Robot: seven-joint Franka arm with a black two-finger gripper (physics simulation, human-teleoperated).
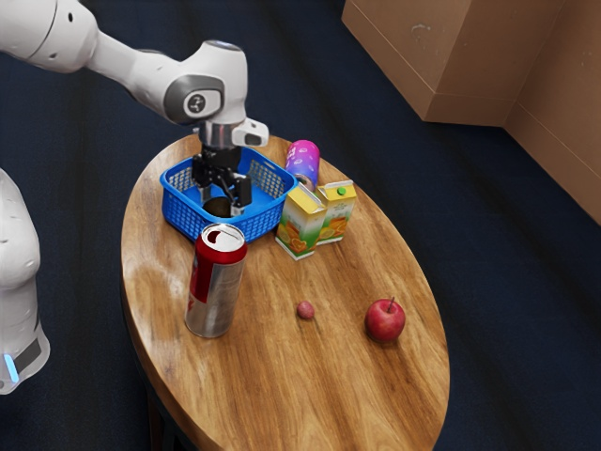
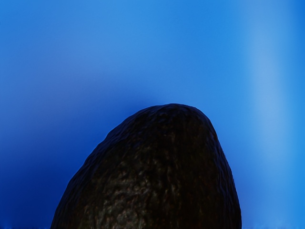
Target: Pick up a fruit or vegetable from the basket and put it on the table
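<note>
Landmark: the blue basket. My gripper is down inside it, at a dark, rough-skinned fruit, by my reading an avocado. The avocado is inside the basket, directly under my hand. Gripper opening: cannot tell, nor whether it has hold of anything.

Step in hand, as I judge it: the grasp. Next: confirm a firm hold, then lift straight up until the fruit clears the basket's rim before any sideways travel. Juice cartons stand just beside the basket, a tall can close by it; I would route around both. Candidate set-down: bare table, well apart from the basket.
</note>
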